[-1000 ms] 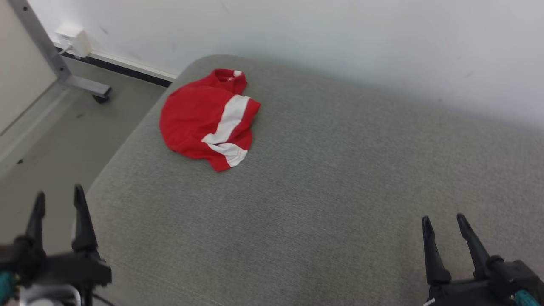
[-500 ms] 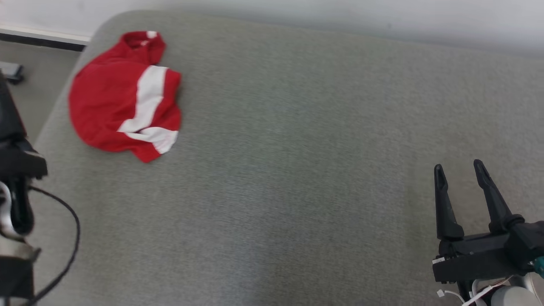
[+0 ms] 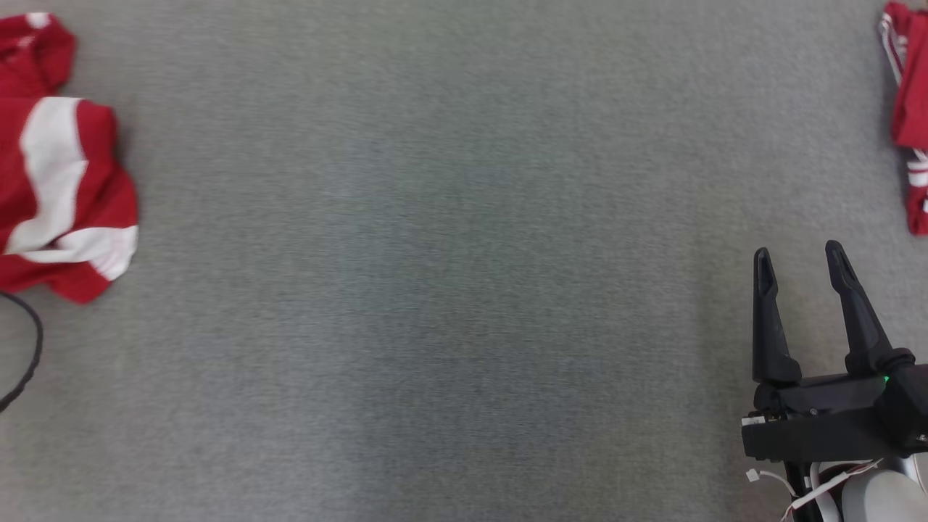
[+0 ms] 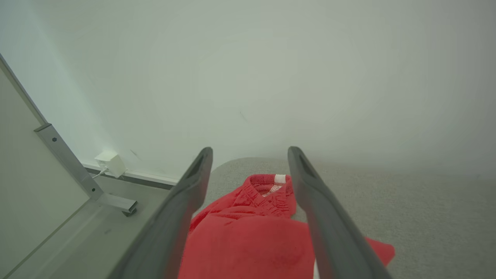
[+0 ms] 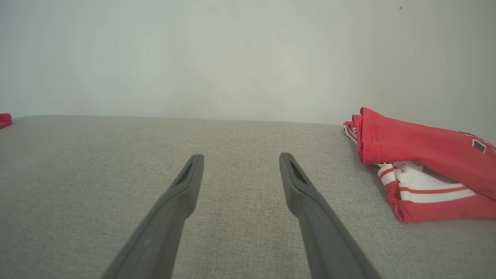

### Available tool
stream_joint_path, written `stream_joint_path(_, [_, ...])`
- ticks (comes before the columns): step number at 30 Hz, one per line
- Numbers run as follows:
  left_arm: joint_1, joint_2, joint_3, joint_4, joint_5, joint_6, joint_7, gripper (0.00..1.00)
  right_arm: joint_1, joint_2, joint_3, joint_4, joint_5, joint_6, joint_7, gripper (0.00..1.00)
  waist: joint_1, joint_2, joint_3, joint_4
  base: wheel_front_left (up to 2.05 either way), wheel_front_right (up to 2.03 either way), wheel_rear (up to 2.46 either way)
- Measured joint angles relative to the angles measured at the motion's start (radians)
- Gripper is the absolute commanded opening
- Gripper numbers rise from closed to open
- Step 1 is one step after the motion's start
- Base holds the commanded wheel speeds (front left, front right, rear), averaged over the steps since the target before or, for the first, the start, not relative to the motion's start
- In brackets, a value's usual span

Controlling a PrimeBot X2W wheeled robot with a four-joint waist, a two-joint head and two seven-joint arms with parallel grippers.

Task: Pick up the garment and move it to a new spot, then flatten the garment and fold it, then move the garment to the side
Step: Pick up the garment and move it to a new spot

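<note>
Head view, looking down on a grey cushion (image 3: 449,290): a crumpled garment (image 3: 61,188), red with white bands, lies at the far left edge. My right gripper (image 3: 797,251) sits at the lower right, its two dark fingers spread apart and holding nothing, well apart from that cloth. A folded garment (image 3: 906,116), also red and white, lies at the far right edge, beyond the right gripper and to its right. Left wrist view: my left gripper (image 4: 250,151) is likewise released, fingers wide with nothing between them. The crumpled garment shows between and below those fingers, its collar towards the pale wall (image 4: 248,77), near a rounded corner of the cushion. The fingers do not touch the cloth. I judge that the first step is in hand: picking up the crumpled garment, since the other piece looks already folded and set aside. The next move probably calls for lowering the left gripper onto the heap and closing on a firm bunch of fabric. It would then lift the cloth clear and carry it to the bare middle of the cushion, where there is room to flatten it.
</note>
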Motion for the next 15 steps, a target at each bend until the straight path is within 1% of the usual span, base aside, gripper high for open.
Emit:
stream_joint_path(2, [-0.016,0.013,-0.01,0.043,-0.003,0.0,0.022,1.0,-0.006,0.002,-0.001,0.002,0.0,0.0,-0.002,1.0,-0.0001,-0.0001,0.016,-0.022,0.0,0.0,0.0])
stream_joint_path(7, [-0.038,0.032,-0.07,0.123,0.01,-0.005,0.079,1.0,-0.013,0.007,-0.008,0.01,0.0,0.0,-0.008,1.0,-0.0001,0.0,0.045,-0.062,0.0,0.0,0.0])
stream_joint_path(11, [-0.06,0.043,-0.097,0.199,-0.009,-0.007,0.174,1.0,-0.018,0.012,-0.007,0.016,-0.004,0.0,-0.008,1.0,-0.0002,0.0,0.053,-0.077,0.0,0.0,0.0])
stream_joint_path(12, [-0.068,0.043,-0.102,0.217,-0.028,-0.007,0.204,1.0,-0.019,0.013,-0.006,0.017,-0.004,0.0,-0.008,1.0,-0.0002,0.0,0.053,-0.079,0.0,0.0,0.0])
stream_joint_path(13, [-0.073,0.047,-0.123,0.222,-0.036,-0.007,0.229,1.0,-0.021,0.014,-0.005,0.019,-0.004,0.0,-0.008,1.0,-0.0002,0.0,0.051,-0.08,0.0,0.0,0.0])
stream_joint_path(15, [-0.082,0.049,-0.137,0.24,-0.06,-0.007,0.266,1.0,-0.024,0.016,-0.003,0.02,-0.004,0.0,-0.008,1.0,-0.0003,-0.0001,0.049,-0.082,0.0,0.0,0.0])
